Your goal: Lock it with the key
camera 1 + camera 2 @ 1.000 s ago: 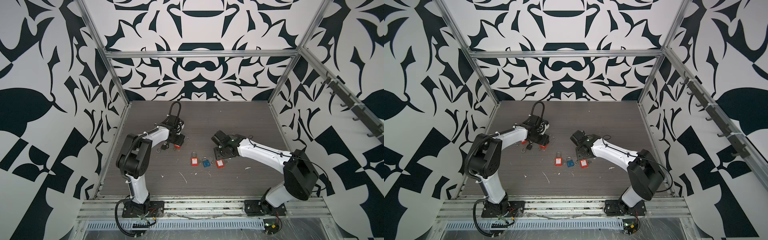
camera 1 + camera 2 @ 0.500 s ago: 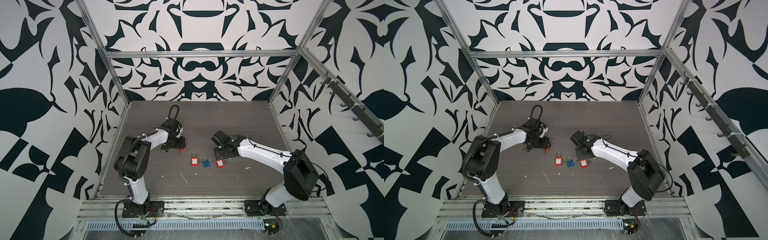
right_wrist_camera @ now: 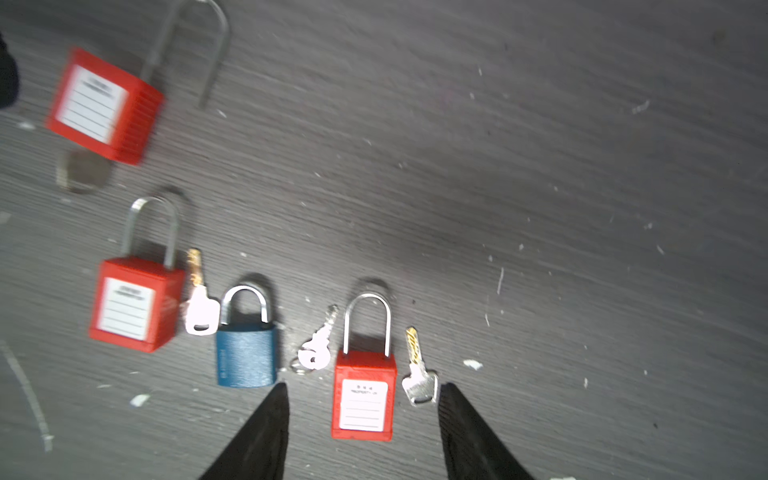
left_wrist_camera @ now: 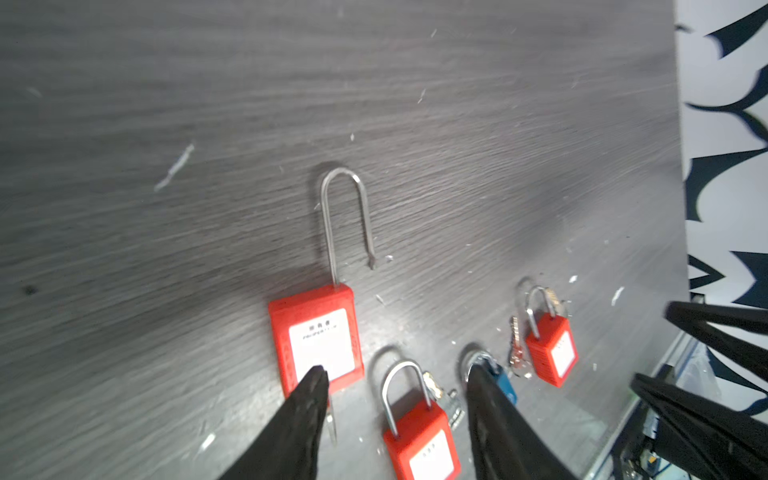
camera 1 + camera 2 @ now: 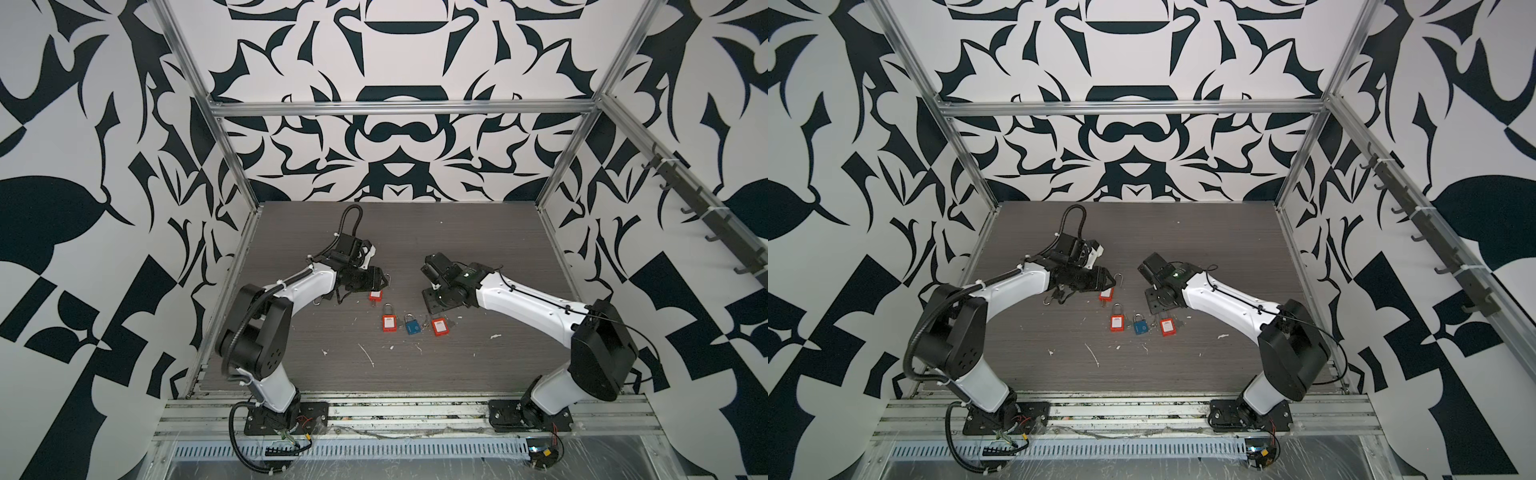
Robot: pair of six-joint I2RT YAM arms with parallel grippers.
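Spread and empty, the left gripper point(image 4: 397, 372) hangs nearest the long-shackled red plastic padlock point(image 5: 376, 296), its axis toward 1 o'clock in a top view; the right gripper point(image 3: 364, 386), also spread empty, sits farther off.

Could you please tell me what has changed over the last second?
The left gripper swung toward the middle of the table, and the long-shackle red padlock slid the same way; it lies ungripped at the open jaws. The right gripper, the left red padlock, blue padlock and right red padlock of the row stayed put.
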